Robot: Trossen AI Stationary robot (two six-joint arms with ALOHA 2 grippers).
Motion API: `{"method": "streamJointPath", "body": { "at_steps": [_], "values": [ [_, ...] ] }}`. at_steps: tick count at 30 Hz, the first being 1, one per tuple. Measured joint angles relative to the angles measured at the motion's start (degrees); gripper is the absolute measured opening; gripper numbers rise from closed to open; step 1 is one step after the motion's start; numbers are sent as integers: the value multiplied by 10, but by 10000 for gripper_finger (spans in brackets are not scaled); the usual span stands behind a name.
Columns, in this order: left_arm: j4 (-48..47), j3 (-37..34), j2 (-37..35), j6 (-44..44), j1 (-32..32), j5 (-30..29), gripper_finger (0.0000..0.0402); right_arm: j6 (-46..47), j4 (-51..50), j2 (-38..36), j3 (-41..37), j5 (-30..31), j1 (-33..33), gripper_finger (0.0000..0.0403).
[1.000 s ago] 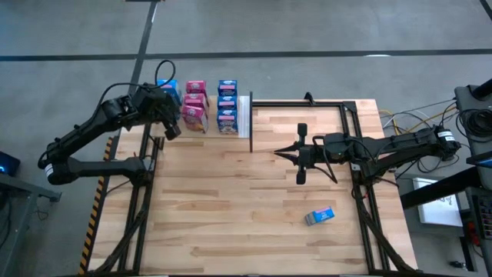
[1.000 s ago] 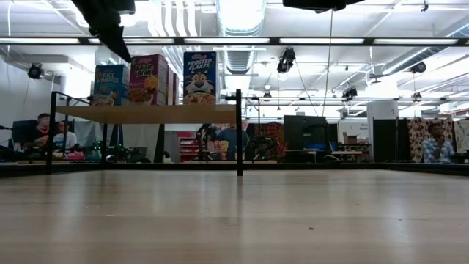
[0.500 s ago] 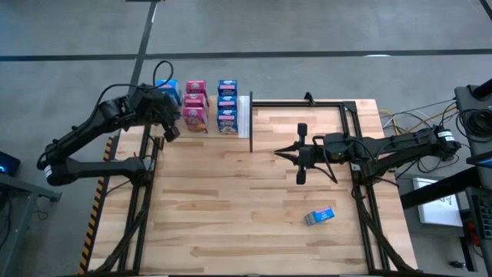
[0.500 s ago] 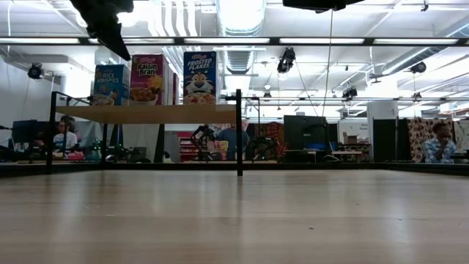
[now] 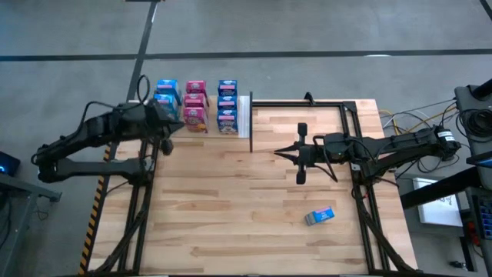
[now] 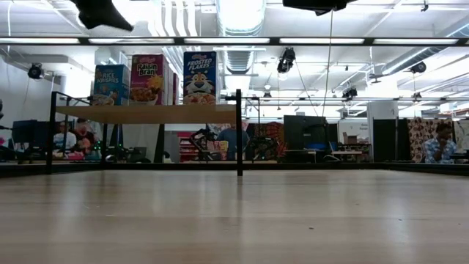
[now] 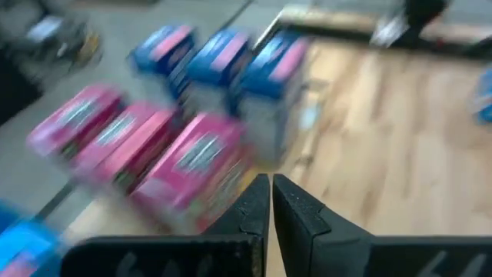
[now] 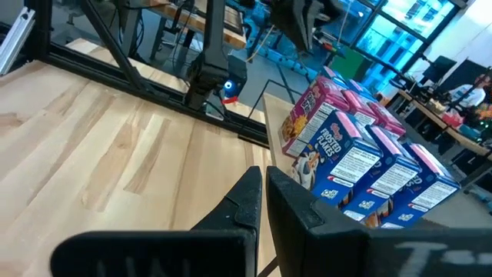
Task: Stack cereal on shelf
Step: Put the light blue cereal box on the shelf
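Several blue and pink cereal boxes [image 5: 195, 104] stand upright in rows on the pale shelf [image 6: 146, 114] at the table's far left. Their fronts [image 6: 200, 77] show in the low view. One more blue cereal box [image 5: 320, 216] lies flat on the tabletop toward the near right. My left gripper [image 5: 164, 141] is shut and holds nothing. It hangs just off the shelf's near left corner, with the boxes [image 7: 192, 165] ahead of its fingers. My right gripper [image 5: 278, 151] hovers shut over the table's middle, pointing level toward the boxes on the shelf [image 8: 346, 146].
The shelf's white strip [image 5: 244, 115] and a black post [image 6: 239, 132] mark its right end. Black frame rails [image 5: 350, 115] run along the table's far right. Bare planks [image 5: 231, 215] lie between the shelf and the near edge. People sit beyond the table [image 6: 440, 143].
My left gripper has drawn back from the leftmost blue box toward the table's near edge, turning as it went. That box now shows more fully on the shelf. The near pink box has turned straighter. My right arm has kept still.
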Motion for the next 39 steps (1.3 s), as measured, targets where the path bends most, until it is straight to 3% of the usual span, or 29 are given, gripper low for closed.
{"method": "streamJointPath", "body": {
  "at_steps": [7, 18, 26, 33, 39],
  "values": [
    [173, -93, -14, -4, -129, 11, 0, 120, -14, 0, 6, -2, 6, 12],
    [386, -208, -1, 9, -272, 11, 0, 402, -187, 39, 89, -61, 85, 12],
    [476, -232, 8, 59, -285, 9, 0, 493, -444, 155, 222, -62, 150, 12],
    [498, -232, 26, 27, -288, 10, 0, 598, -698, 250, 319, -95, 189, 12],
    [521, -232, 59, -2, -306, 11, 0, 593, -794, 288, 345, -105, 240, 12]
  ]
}}
